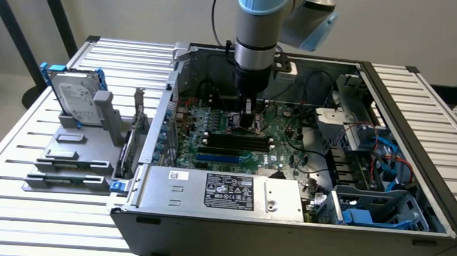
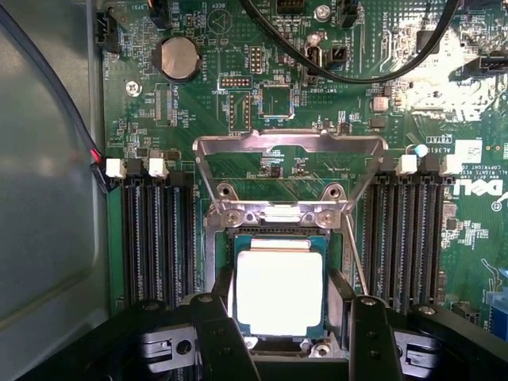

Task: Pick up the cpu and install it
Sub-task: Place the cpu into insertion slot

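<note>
Jaws closed on the cpu: the gripper (image 2: 290, 313) holds it, its two black fingers (image 2: 216, 333) clamping it between them. One finger sits against the chip's edge; the other is against the opposite edge. Cpu lies flat in the socket (image 2: 274, 236), silvery top up, square with the frame. Load plate (image 2: 290, 143) is swung up off the socket; thin lever (image 2: 357, 255) angled alongside. Memory slots (image 2: 155, 238) run on both flanks of the socket. Coin cell (image 2: 178, 57) further off on the green motherboard (image 2: 444, 95).

Exterior view: arm points straight down at upper centre of the frame, gripper low over the board inside the open computer case (image 1: 285, 239). Power supply (image 1: 225, 192) lower centre. Hard drive (image 1: 77, 96) with blue brackets upright on a grey stand (image 1: 70, 155), at the exterior view's left, outside the case, on the slatted table (image 1: 12, 228).
</note>
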Robot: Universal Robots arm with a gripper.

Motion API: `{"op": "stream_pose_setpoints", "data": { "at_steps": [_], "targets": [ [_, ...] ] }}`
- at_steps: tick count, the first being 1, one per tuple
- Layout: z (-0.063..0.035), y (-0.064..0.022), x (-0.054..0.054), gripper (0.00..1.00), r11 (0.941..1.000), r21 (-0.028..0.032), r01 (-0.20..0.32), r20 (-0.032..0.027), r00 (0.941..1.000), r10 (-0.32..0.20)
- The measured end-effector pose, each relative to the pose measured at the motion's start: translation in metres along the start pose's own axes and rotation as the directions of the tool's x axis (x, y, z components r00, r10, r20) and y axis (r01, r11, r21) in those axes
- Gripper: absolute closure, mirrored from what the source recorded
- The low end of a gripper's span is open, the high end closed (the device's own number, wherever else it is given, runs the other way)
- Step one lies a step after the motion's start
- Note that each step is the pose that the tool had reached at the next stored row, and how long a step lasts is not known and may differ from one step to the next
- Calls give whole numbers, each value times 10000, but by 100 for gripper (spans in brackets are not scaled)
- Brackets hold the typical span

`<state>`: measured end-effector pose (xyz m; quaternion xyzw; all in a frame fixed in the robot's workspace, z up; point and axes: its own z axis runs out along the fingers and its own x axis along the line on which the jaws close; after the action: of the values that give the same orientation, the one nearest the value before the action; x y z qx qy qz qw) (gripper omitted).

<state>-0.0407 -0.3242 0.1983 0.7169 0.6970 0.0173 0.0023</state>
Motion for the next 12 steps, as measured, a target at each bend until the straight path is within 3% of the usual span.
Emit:
{"op": "stream_pose_setpoints", "data": {
  "at_steps": [12],
  "targets": [
    [18,-1,15,45,10000,-1,1,43,10000,-1]
  ]
}}
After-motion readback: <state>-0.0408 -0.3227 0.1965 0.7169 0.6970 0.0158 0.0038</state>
